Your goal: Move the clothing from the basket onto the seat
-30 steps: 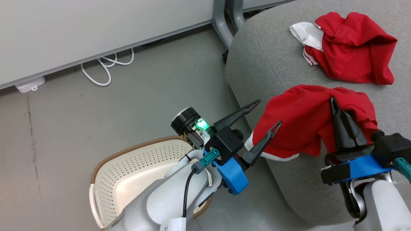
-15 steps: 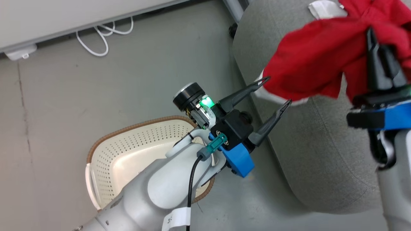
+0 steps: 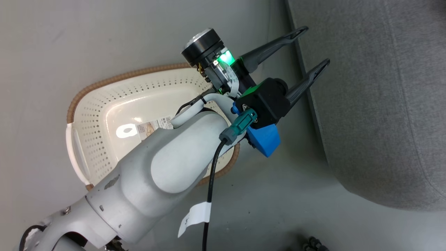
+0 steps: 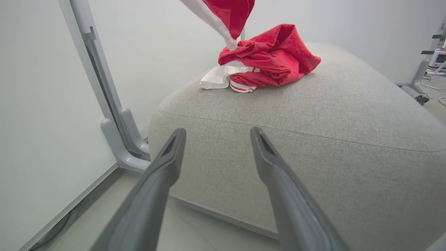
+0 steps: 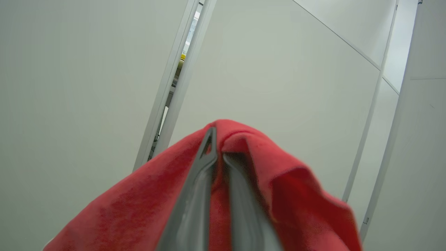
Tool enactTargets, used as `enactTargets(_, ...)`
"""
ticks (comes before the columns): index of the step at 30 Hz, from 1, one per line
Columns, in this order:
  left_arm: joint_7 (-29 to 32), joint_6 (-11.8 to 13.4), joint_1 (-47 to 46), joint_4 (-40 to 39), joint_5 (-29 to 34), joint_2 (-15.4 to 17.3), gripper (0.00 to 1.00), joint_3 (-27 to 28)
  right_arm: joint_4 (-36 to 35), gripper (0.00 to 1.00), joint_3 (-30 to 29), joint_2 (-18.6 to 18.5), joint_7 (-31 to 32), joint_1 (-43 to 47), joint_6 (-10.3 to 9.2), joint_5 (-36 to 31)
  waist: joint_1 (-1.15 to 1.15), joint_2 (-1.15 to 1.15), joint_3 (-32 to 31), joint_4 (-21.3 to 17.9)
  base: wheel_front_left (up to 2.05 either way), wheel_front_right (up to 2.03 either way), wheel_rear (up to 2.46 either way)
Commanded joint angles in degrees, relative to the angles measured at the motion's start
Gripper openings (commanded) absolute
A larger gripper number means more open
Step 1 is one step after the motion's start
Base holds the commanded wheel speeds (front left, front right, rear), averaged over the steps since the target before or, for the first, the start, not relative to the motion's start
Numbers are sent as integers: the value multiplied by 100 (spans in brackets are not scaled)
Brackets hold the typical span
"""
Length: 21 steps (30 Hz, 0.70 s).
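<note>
— Left gripper?
— Hangs wide apart, empty, between the cream-white perforated plastic basket and the seat; points at the light grey woven seat's side.
— Right gripper?
— Pinches tight on a bright red fabric garment, held aloft. Second red garment bunched near seat's far edge.

Grey floor — white wall panels

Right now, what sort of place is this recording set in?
Probably an office or lab, not a home: pale partition panels on grey metal feet, a bare grey floor, and cables and equipment beyond the big grey seat.
</note>
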Motion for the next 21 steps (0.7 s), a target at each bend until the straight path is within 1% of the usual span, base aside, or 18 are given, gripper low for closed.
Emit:
enactTargets(1,19,-40,-191,-57,57,46,100,-30,172,0,-106,-249,-4,-139,1,-25,-1,0,590,60,0,0,0)
enactTargets(2,19,-40,-191,-57,57,46,100,-30,172,0,-106,-249,-4,-139,1,-25,-1,0,590,60,0,0,0)
enactTargets(4,41,-40,-271,-89,93,68,100,-50,445,0,-256,-464,-4,-151,1,-65,-1,0,726,68,0,0,0)
enactTargets(6,65,-41,-339,-133,97,70,100,-64,740,0,-474,-593,-4,-88,1,-74,-1,0,838,71,0,0,0)
enactTargets(10,69,-37,-409,-190,92,114,100,-72,1356,0,-641,-685,-5,217,1,-254,-1,0,975,61,0,0,0)
enactTargets(14,57,-16,-398,-199,67,132,100,-99,1684,0,-696,-527,-4,466,0,-412,-1,0,1028,70,0,0,0)
enactTargets(21,45,10,-401,-186,33,163,100,-137,1867,0,-684,-167,-4,849,1,-616,-1,0,1019,97,0,0,0)
